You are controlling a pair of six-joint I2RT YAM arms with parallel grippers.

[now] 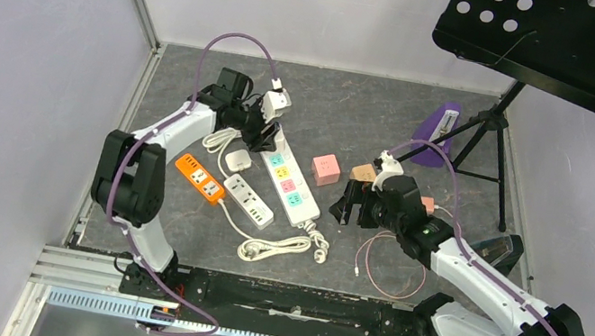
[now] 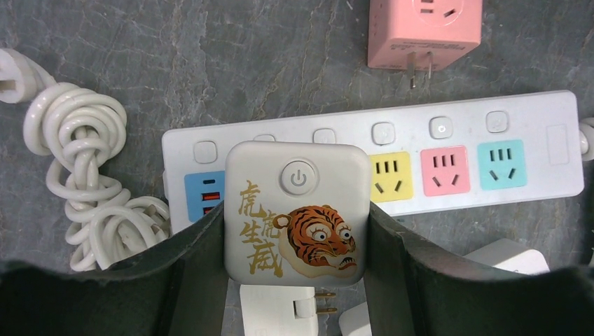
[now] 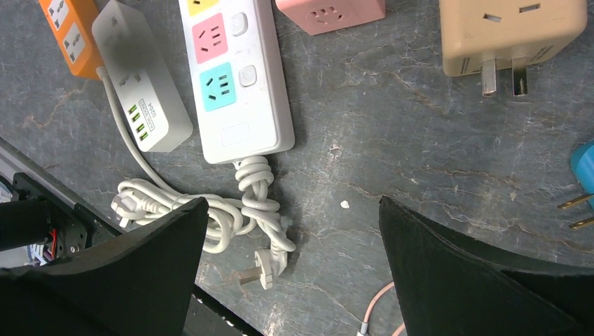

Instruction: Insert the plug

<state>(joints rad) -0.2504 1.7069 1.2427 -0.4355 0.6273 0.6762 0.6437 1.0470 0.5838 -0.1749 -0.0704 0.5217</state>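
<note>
My left gripper [image 1: 270, 109] is shut on a white square plug adapter [image 2: 296, 210] with a tiger picture and a power button. It holds the adapter just above the far end of the white power strip [image 1: 290, 180], over the spot between the strip's blue USB panel [image 2: 203, 196] and its yellow socket [image 2: 390, 176]. The adapter's prongs are hidden under it. The pink [image 2: 445, 171] and teal [image 2: 501, 164] sockets are free. My right gripper [image 1: 349, 202] is open and empty, hovering above bare table near the strip's cord end [image 3: 242, 133].
A pink cube adapter [image 1: 325, 169], a beige adapter [image 1: 363, 172], an orange strip [image 1: 201, 177], a white USB strip [image 1: 249, 199] and a small white charger [image 1: 238, 159] lie around. A coiled white cord [image 1: 276, 247] and a pink cable [image 1: 386, 270] lie near the front. A music stand [image 1: 504, 111] is at back right.
</note>
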